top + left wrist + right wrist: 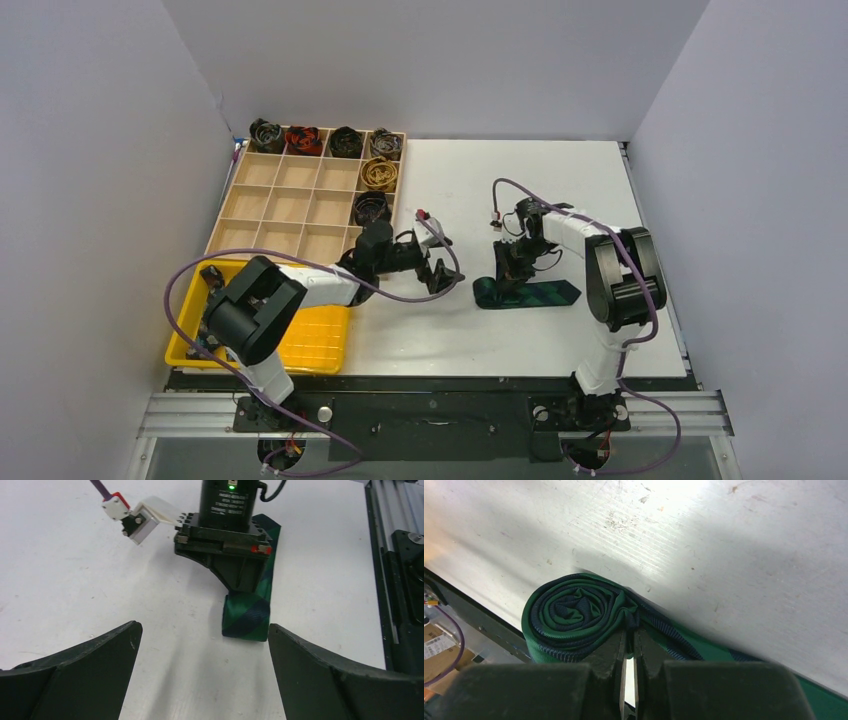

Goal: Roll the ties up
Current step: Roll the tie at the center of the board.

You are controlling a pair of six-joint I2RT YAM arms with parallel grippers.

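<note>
A dark green-navy plaid tie (535, 293) lies on the white table, partly rolled. Its coil (574, 612) shows spiral layers in the right wrist view. My right gripper (629, 632) stands over it, shut on a fold of fabric at the coil's edge. In the top view that gripper (511, 272) sits on the tie's left part. My left gripper (202, 627) is open and empty, its fingers (100, 665) wide apart, just left of the tie's rolled end (246, 617) and not touching it. In the top view it (440, 276) hovers near the table's middle.
A wooden compartment box (290, 205) stands at the back left with several rolled ties (346, 141) in its far and right cells. A yellow tray (320, 338) sits at the near left, partly covered by the left arm. White walls enclose the table.
</note>
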